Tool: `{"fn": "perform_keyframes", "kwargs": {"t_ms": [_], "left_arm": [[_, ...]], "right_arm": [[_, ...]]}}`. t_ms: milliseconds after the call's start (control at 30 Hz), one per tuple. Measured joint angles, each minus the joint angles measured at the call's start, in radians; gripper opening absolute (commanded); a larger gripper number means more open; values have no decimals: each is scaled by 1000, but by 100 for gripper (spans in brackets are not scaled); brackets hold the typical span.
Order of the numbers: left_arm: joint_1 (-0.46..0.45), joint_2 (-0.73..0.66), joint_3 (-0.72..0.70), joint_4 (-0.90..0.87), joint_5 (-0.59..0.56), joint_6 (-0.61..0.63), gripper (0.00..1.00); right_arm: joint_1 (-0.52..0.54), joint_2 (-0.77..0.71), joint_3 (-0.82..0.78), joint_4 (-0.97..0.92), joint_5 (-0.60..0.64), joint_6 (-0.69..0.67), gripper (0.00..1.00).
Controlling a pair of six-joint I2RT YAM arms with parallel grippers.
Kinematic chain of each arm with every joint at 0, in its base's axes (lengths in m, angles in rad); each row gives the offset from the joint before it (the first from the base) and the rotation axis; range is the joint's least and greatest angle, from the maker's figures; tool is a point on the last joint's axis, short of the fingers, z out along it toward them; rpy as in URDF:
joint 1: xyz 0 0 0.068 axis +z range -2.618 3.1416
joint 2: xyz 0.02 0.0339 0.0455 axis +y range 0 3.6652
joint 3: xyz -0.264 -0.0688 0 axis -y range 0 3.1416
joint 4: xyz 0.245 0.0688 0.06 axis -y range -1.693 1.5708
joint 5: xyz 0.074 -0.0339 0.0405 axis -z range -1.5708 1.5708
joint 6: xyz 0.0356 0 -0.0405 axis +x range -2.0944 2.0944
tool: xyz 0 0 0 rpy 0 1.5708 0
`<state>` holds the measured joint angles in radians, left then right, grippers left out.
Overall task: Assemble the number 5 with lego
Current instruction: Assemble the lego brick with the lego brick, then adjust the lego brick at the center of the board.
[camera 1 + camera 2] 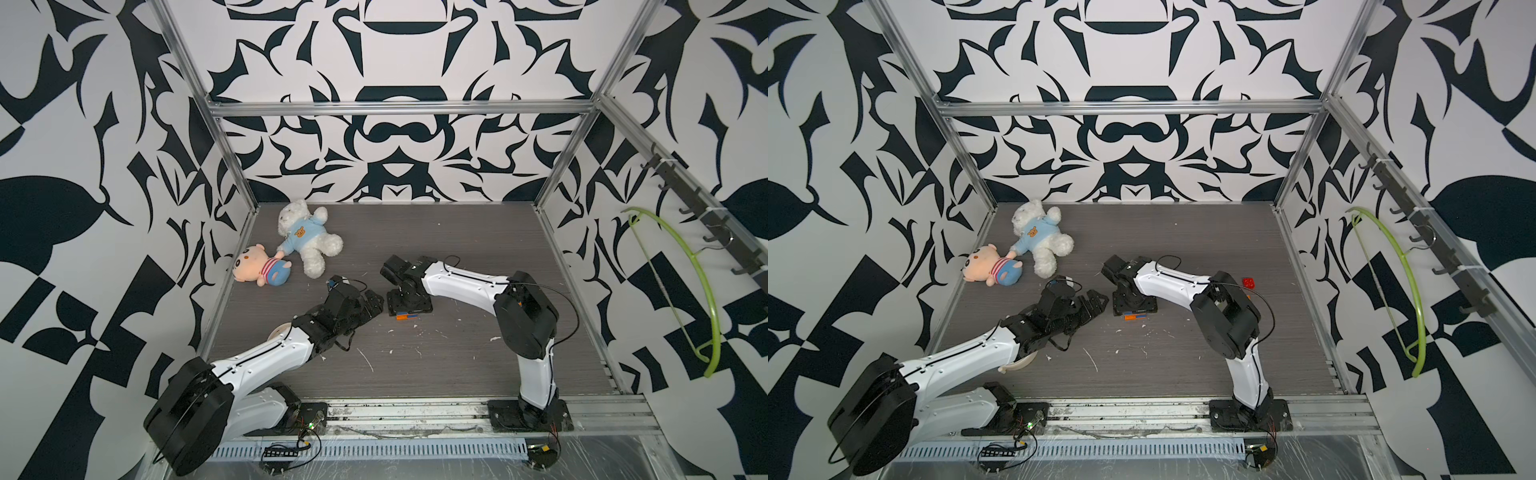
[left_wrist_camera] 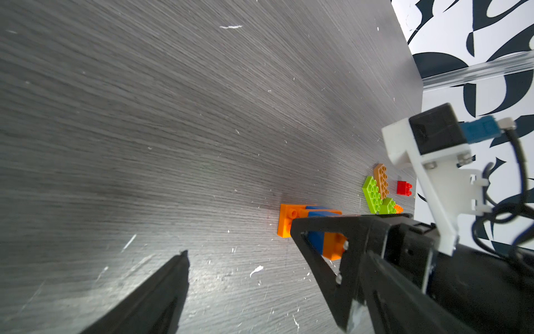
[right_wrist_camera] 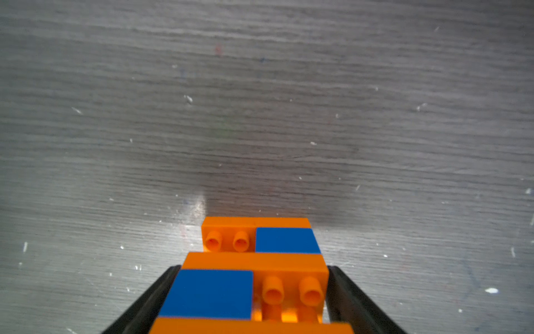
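Gray wood table (image 1: 457,232) fills the booth. Over it the left claw (image 1: 368,302) looks spread and empty, just beside the right claw (image 3: 253,270). That claw's fingers (image 3: 344,295) hug the orange-and-blue lego (image 3: 254,260) sitting on the table between them. Squeezing or not, I cannot tell. Lifting while a finger rubs could tip it over.

A white teddy bear (image 1: 309,239) in a pale blue sweater is lying face up at the far left of the grey wood-grain tabletop (image 1: 457,232), and is showing in both top views. A small doll (image 1: 259,266) in a pink striped top is lying just beside it, nearer the left wall. A cream disc (image 1: 1019,363) is peeking out near the front left, mostly hidden. A lime green hanger (image 1: 702,291) is hanging from a hook rail (image 1: 702,212) on the right wall. White flecks (image 1: 368,359) are dotting the tabletop.
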<state>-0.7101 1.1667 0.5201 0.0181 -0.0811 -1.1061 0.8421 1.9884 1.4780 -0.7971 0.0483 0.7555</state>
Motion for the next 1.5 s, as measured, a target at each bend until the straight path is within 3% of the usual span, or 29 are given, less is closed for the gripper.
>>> {"fn": "perform_keyframes", "kwargs": {"t_ms": [233, 700, 867, 1000, 1267, 1500], "left_arm": [[0, 0, 0, 0, 0, 1, 99], [0, 0, 0, 0, 0, 20, 99], [-13, 1, 10, 0, 0, 56, 99], [-50, 14, 50, 0, -1, 87, 99], [-127, 39, 74, 1, -37, 108, 99], [-134, 46, 74, 1, -55, 112, 99]], "right_arm": [[0, -33, -43, 37, 2, -2, 86], [0, -455, -303, 213, 73, -60, 86], [-5, -560, -404, 304, 169, -130, 86], [-45, -629, -524, 430, 177, -248, 86], [-241, -737, -763, 664, -67, -597, 83], [-238, -639, -754, 623, -339, -937, 73]]}}
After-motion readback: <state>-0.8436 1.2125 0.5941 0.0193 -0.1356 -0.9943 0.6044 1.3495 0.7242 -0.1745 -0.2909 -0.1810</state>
